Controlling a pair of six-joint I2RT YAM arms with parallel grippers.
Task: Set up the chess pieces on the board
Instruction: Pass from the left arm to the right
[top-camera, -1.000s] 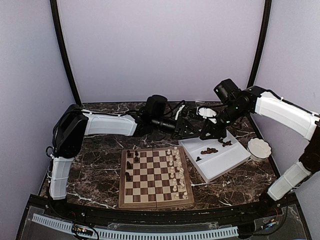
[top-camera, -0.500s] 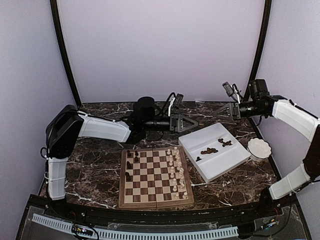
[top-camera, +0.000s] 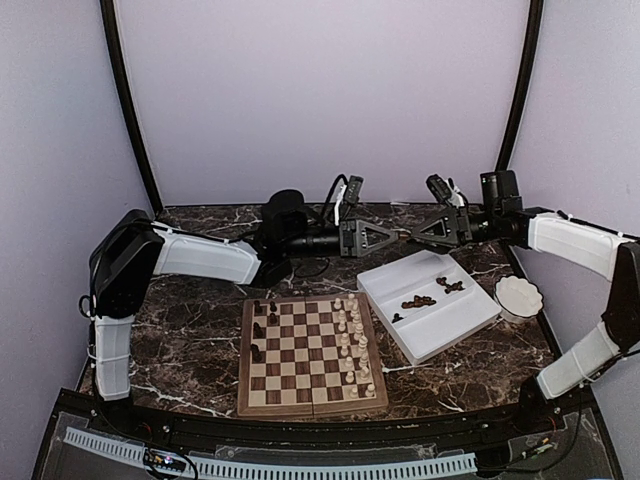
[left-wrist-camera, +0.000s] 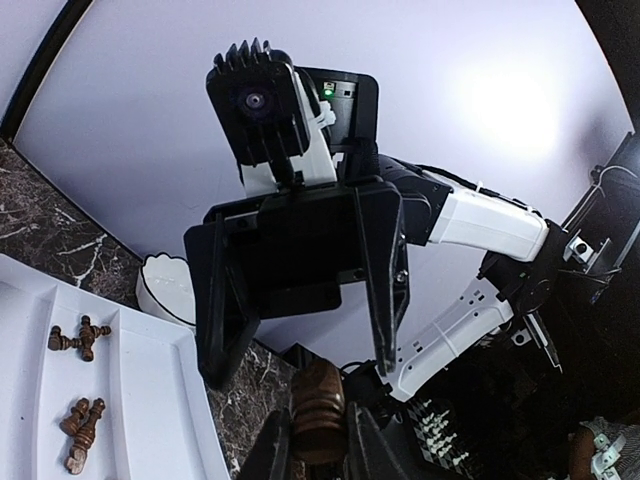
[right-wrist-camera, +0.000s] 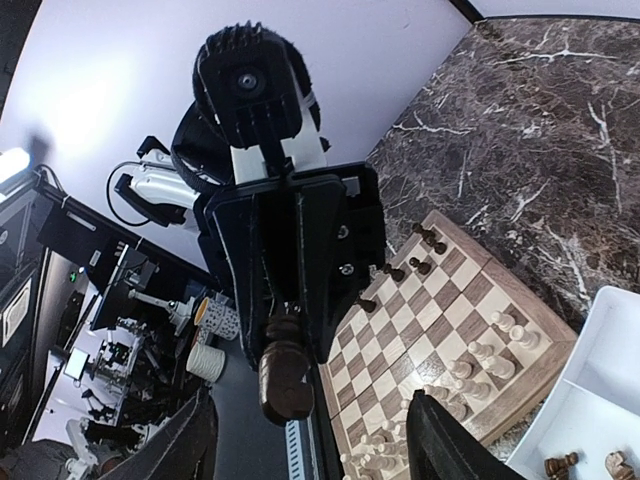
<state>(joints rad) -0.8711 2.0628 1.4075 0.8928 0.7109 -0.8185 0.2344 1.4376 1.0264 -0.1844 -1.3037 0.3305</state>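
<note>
One dark chess piece (left-wrist-camera: 318, 425) is in the air, pinched between the fingers of the left gripper (top-camera: 388, 237), which is closed tightly on it. This gripper is held high above the marble table (top-camera: 190, 340), behind the board (top-camera: 300, 375) and the white tray (top-camera: 455, 325), so the piece is well apart from both. The right gripper (top-camera: 416, 233) stands directly opposite, almost tip to tip with the left one. In both wrist views its jaws are part open, the piece is between their tips, and they have not closed on it.

On the board, a few dark pieces (top-camera: 258, 330) stand near the left edge. The cream-white pieces (top-camera: 350, 340) stand in two rows along the right edge. More loose dark pieces (top-camera: 418, 301) lie on their sides in the tray. A small white bowl (top-camera: 518, 297) stands just beside the tray, on its right.

The step in hand seems to be a hand-over between the two arms, with the piece now on the side of the left arm. This arm is the nearer one to the dark side of the board, but it will probably pass the piece to the right gripper.

The next move calls first for the right gripper to close on the piece without knocking the left one. Then the left gripper must open and leave the piece to the right one. Which figure it is cannot be told from these views. The piece is tiny and its neighbours stand close, so it should come down straight. The right gripper's fingers should open only when its base rests on the square.
</note>
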